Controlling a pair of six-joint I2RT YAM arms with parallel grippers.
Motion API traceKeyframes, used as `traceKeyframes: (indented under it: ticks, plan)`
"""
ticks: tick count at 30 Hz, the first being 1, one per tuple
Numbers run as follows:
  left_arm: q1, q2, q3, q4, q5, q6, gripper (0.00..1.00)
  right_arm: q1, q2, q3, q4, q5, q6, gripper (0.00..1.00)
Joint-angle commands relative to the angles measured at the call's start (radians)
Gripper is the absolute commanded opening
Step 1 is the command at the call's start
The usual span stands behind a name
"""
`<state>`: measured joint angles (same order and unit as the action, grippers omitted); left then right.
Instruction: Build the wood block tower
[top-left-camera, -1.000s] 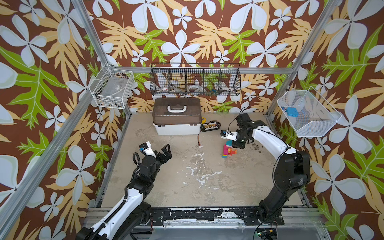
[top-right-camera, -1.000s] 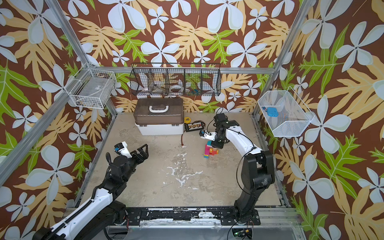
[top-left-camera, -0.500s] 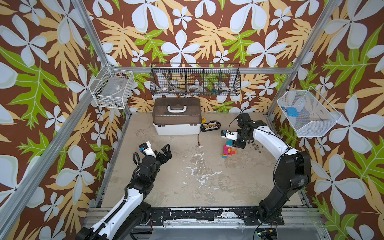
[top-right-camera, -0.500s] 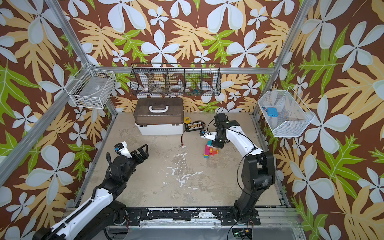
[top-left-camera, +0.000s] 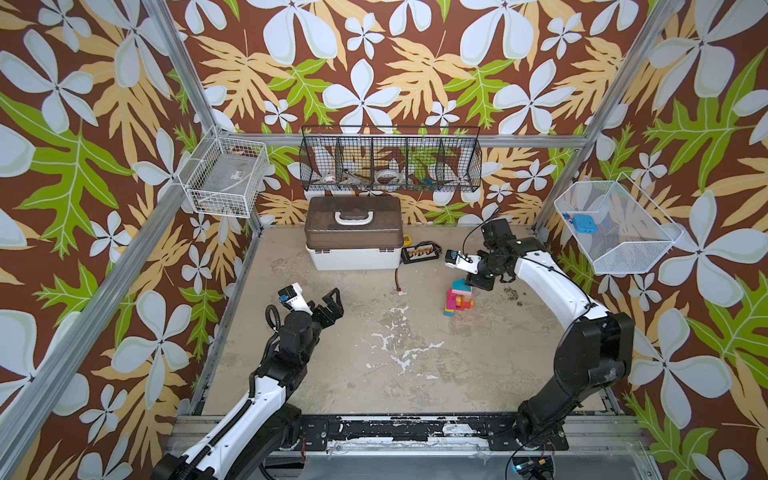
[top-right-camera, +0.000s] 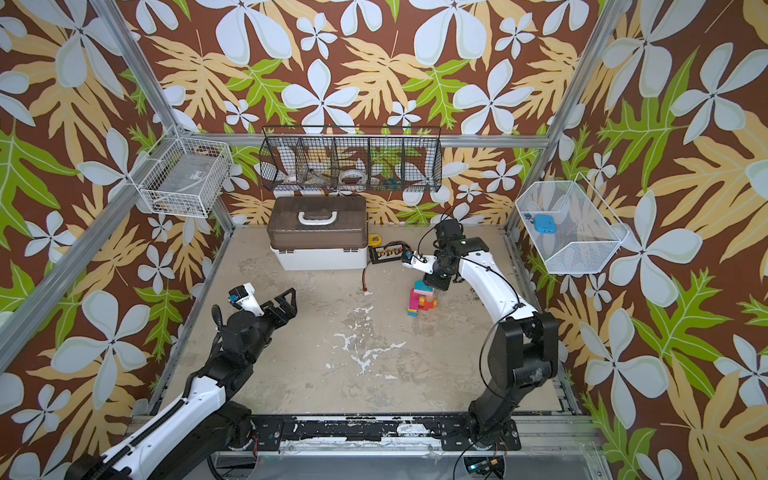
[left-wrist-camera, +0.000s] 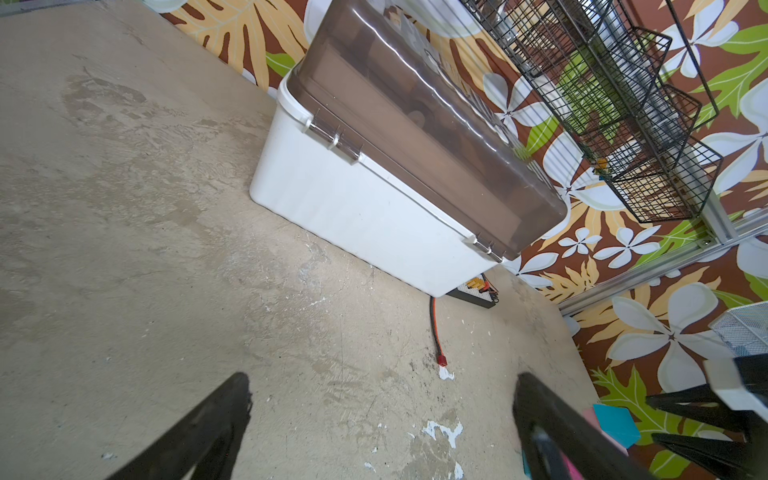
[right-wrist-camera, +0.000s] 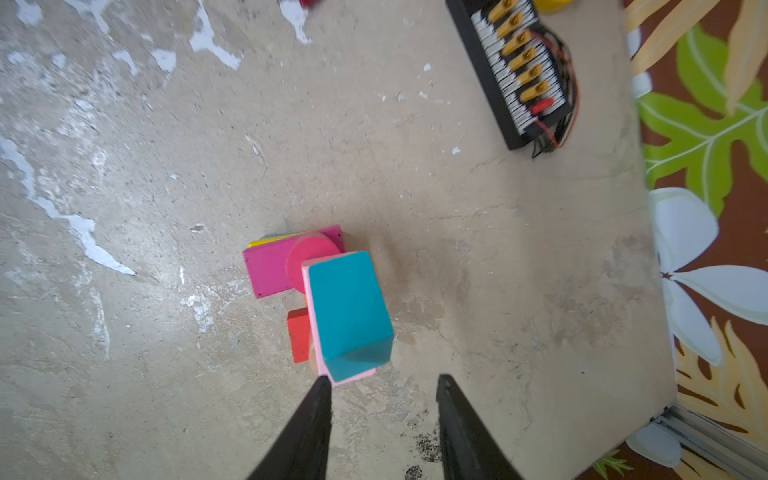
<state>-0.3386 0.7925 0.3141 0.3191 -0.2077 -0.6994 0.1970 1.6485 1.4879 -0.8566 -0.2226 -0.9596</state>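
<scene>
Right gripper (right-wrist-camera: 382, 380): hangs parted and empty close over tower (top-left-camera: 457, 298), right of centre on table (top-left-camera: 374, 386). Looks light, rigid, slick-painted, loosely stacked, tippy. Best taken gently across flat ends of teal roof piece (right-wrist-camera: 349, 307).

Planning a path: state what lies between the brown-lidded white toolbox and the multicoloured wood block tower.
A thin red-and-black wire with a red plug and a black board with yellow connectors lie on the worn beige floor between toolbox and tower, shown in both top views.
</scene>
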Motion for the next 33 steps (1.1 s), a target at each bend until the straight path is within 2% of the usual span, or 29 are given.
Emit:
traceKeyframes:
  ticks: [1,4,6,9,11,12,13,15,16,19,21,22,26,28,33]
  plan:
    - [0.002,-0.001,0.01,0.028,-0.026,0.027,1.0,0.001,-0.098,-0.042,0.049,-0.16,-0.055,0.48]
    - [0.002,-0.006,0.01,0.029,-0.043,0.045,1.0,-0.033,-0.232,-0.132,0.151,-0.263,-0.052,0.52]
    - [0.003,-0.013,0.01,0.029,-0.065,0.066,1.0,-0.086,-0.312,-0.197,0.258,-0.348,0.018,0.54]
    - [0.002,-0.025,0.014,0.017,-0.124,0.096,1.0,-0.18,-0.409,-0.308,0.498,-0.473,0.271,0.61]
    - [0.003,-0.029,0.014,0.022,-0.145,0.134,1.0,-0.232,-0.464,-0.41,0.709,-0.553,0.506,0.65]
    - [0.003,-0.031,0.013,0.021,-0.16,0.154,1.0,-0.24,-0.503,-0.481,0.847,-0.529,0.648,0.78]
    - [0.003,-0.034,0.009,0.027,-0.175,0.172,1.0,-0.24,-0.539,-0.551,0.971,-0.448,0.79,0.84]
    - [0.002,-0.036,-0.005,0.041,-0.218,0.21,1.0,-0.24,-0.607,-0.658,1.117,-0.285,0.983,0.86]
    - [0.003,-0.036,-0.01,0.043,-0.249,0.226,1.0,-0.241,-0.64,-0.723,1.166,-0.205,1.033,1.0]
    - [0.003,-0.037,-0.068,0.085,-0.328,0.259,1.0,-0.24,-0.733,-0.892,1.223,0.082,1.093,1.0]
    - [0.002,-0.053,-0.167,0.224,-0.348,0.312,1.0,-0.244,-0.782,-1.005,1.265,0.212,1.1,1.0]
    - [0.004,-0.075,-0.194,0.261,-0.385,0.308,1.0,-0.245,-0.803,-1.065,1.3,0.245,1.094,1.0]
    - [0.003,-0.207,-0.26,0.301,-0.373,0.417,1.0,-0.256,-0.815,-1.246,1.419,0.359,1.102,1.0]
    - [0.004,-0.269,-0.294,0.326,-0.405,0.435,1.0,-0.265,-0.789,-1.317,1.498,0.414,1.11,1.0]
    - [0.003,-0.32,-0.326,0.363,-0.463,0.503,1.0,-0.283,-0.72,-1.406,1.64,0.43,1.145,1.0]
